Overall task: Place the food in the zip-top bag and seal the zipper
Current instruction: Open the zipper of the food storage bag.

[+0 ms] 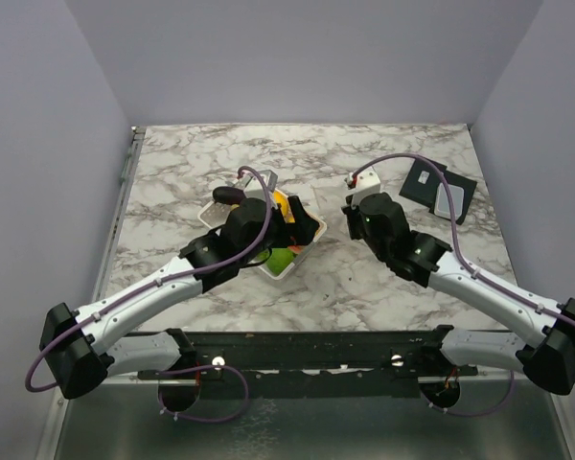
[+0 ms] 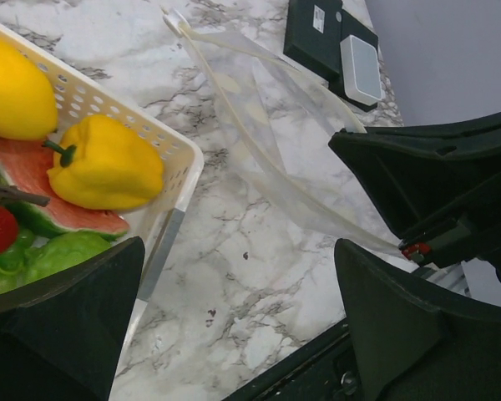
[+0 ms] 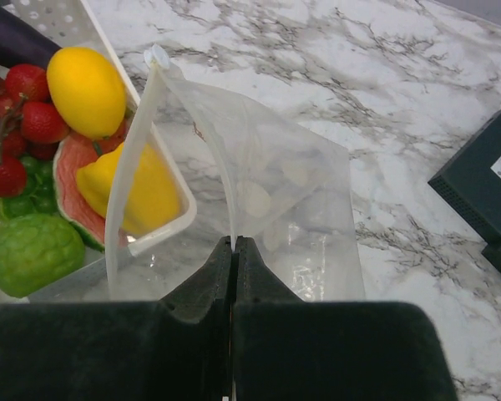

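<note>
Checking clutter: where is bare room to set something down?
Bare marble along the far edge behind the basket, left of it, and the near-centre strip in front. Crowded mid-table: basket, left gripper, zip-top bag pinched by the right gripper; black device far right.

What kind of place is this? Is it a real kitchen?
Probably a robot test booth, not a kitchen: a left arm and right arm are mounted at the edge of a marble-pattern table, plain walls box it in, and the food in the white basket looks like toys.

Left tool spread wide, right tool clamped tight
</note>
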`<state>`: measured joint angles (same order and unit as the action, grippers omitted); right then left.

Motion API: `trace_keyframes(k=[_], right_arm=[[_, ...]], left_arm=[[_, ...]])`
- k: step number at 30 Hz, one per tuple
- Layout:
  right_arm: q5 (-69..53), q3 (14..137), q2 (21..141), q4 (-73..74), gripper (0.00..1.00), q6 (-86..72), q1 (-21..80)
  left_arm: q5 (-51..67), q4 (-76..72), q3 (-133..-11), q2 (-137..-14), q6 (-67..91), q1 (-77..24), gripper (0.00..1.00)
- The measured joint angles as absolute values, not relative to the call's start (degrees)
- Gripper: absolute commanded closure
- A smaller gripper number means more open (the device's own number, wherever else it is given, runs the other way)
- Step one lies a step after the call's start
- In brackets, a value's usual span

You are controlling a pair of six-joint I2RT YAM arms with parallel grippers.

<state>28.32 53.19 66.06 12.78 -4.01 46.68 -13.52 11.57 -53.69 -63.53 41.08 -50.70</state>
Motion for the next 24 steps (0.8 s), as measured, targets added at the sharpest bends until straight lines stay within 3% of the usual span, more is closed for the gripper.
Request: trace_keyframes(k=[19,24], right_arm=[[26.2,45.9,59.9,6.5,0.99,-5.1,49.5],[26.0,44.5,58.8,5.4,0.99,-5.2,50.0]], left_arm=[[-7.0,5.2,-54.0,-74.3,55.0,-50.3,0.12],[-5.2,3.2,-54.0,-76.4,57.1,-49.9,0.28]])
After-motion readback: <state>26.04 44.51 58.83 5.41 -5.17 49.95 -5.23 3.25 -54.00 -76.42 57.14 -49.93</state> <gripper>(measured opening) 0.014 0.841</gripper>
